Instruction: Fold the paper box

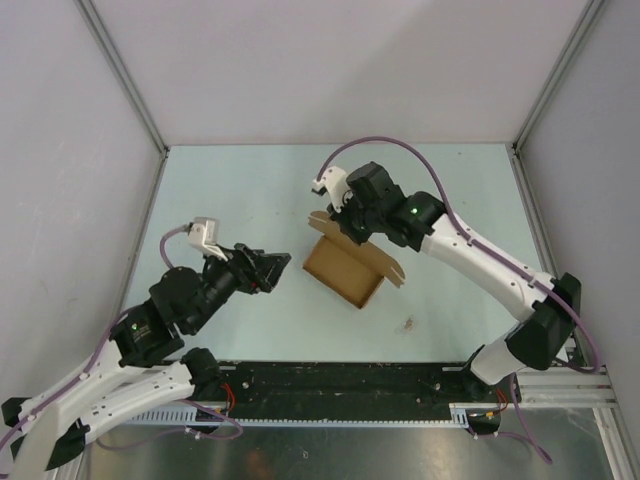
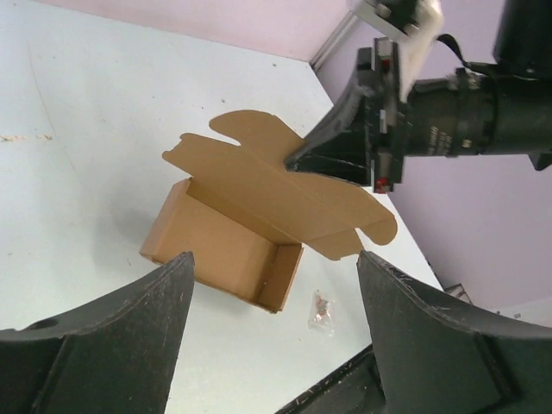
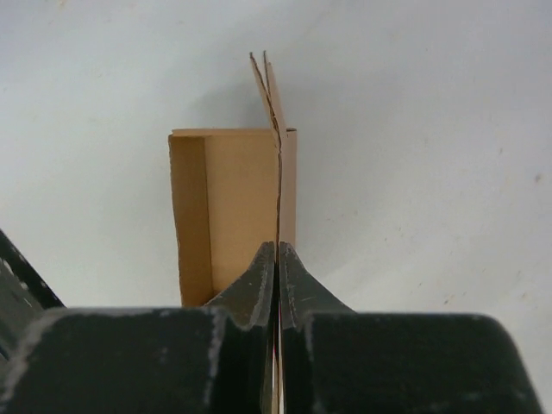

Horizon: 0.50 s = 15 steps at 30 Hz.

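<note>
The paper box (image 1: pixel 343 266) is brown cardboard, half formed: an open tray on the table with a lid flap standing up along its far side. My right gripper (image 1: pixel 347 228) is shut on that lid flap; in the right wrist view the flap's thin edge (image 3: pixel 278 172) runs between the closed fingers (image 3: pixel 278 259), with the tray (image 3: pixel 233 211) below. My left gripper (image 1: pixel 278 266) is open and empty, just left of the box and apart from it. In the left wrist view the box (image 2: pixel 226 244) lies ahead between the spread fingers (image 2: pixel 164 293), and the right gripper (image 2: pixel 341 147) pinches the flap (image 2: pixel 285 197).
A small clear plastic scrap (image 2: pixel 322 312) lies on the table near the box's front right corner, also a speck in the top view (image 1: pixel 408 322). White enclosure walls surround the table (image 1: pixel 240 190). A black rail (image 1: pixel 350 385) runs along the near edge.
</note>
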### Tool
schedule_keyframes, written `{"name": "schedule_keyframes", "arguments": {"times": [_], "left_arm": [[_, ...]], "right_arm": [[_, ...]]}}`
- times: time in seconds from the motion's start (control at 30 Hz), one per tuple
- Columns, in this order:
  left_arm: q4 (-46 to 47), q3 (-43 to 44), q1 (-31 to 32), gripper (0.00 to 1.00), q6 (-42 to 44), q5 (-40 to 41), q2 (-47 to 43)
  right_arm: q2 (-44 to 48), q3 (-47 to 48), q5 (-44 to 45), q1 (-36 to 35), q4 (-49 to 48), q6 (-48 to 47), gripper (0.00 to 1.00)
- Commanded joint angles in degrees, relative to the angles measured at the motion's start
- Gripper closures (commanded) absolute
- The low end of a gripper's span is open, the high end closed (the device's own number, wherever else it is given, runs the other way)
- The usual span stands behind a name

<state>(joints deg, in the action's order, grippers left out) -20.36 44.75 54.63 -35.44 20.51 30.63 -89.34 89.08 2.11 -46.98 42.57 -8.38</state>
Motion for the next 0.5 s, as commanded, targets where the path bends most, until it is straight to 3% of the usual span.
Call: {"name": "schedule_keyframes", "arguments": {"times": [0.0,0.2,0.37,0.47], "left_arm": [[-4.5,2.6,0.3,0.18,1.1,1.5,-0.3],[-7.2,3.1,0.3,0.19,1.4,2.4,-1.5],[-8.9,2.7,0.3,0.19,0.7,3.2,-3.0],[-9.8,2.4,0.4,0.19,0.2,3.7,-4.3]], "right_arm": [[4.1,-2.2,-13.0,0.7,-3.9,-20.3,1.0],[2.8,-2.0,-24.8,0.7,4.9,-37.1,0.95],[-1.2,-0.8,-28.0,-0.4,10.9,-46.4,0.97],[-3.1,-0.6,-26.6,-1.4,10.7,-47.5,0.97]]}}
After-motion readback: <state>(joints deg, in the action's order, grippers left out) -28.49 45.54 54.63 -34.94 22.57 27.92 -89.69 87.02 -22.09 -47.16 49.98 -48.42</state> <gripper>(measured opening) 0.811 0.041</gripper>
